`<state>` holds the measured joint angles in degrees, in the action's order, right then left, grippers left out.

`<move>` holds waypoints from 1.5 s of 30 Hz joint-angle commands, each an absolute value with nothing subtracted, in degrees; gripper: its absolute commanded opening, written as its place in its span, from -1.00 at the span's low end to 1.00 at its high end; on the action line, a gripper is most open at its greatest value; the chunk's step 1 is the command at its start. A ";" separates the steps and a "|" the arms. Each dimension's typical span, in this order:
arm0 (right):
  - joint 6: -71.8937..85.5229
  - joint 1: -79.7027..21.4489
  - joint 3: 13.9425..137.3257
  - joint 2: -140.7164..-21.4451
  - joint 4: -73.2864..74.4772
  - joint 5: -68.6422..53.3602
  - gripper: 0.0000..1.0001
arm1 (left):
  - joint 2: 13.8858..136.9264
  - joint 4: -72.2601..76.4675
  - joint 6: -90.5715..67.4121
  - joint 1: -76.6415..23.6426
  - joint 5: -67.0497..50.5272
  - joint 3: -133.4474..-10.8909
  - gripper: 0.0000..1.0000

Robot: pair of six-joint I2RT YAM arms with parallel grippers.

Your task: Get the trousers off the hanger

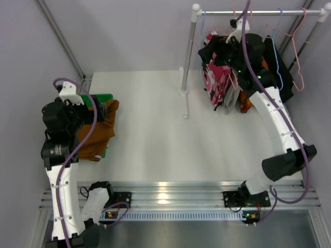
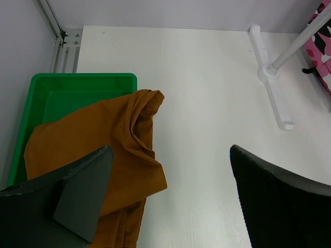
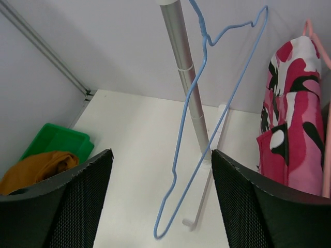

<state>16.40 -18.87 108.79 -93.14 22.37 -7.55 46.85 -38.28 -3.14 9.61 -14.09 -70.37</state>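
Observation:
The rust-brown trousers (image 1: 98, 132) lie crumpled half in a green tray (image 1: 105, 97), half on the table; in the left wrist view they (image 2: 103, 139) drape over the tray's (image 2: 83, 81) right rim. My left gripper (image 1: 98, 111) (image 2: 170, 155) hovers above them, open and empty. The pink-red-white floral trousers (image 1: 217, 80) (image 3: 292, 119) hang on the rack from a pink hanger. A pale grey cloth (image 1: 231, 99) hangs beside them. My right gripper (image 1: 211, 51) (image 3: 161, 155) is open and empty, up by the rail, facing a bare blue hanger (image 3: 196, 129).
The rack's rail (image 1: 258, 11) crosses the back right; its white post (image 1: 187, 51) (image 3: 183, 67) and foot (image 2: 274, 98) stand on the table. A black garment (image 1: 284, 72), an orange-patterned one (image 1: 246, 105) and bare blue and pink hangers (image 1: 295, 46) also hang there.

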 commanded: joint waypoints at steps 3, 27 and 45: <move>12.40 -16.09 100.91 -80.26 23.20 -9.58 0.53 | 44.91 -39.46 -4.22 9.76 -14.50 -71.54 0.98; 14.58 -0.62 112.41 -99.48 24.34 -28.12 0.27 | 44.12 -41.84 -6.50 9.76 -13.18 -69.96 0.98; 37.25 1.39 103.18 -102.04 7.83 -50.79 -0.24 | 45.53 -40.96 -7.73 9.76 -12.83 -68.20 0.98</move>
<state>31.86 -1.02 102.72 -101.54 15.40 -44.58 45.41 -41.65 -6.44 9.61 -12.97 -68.45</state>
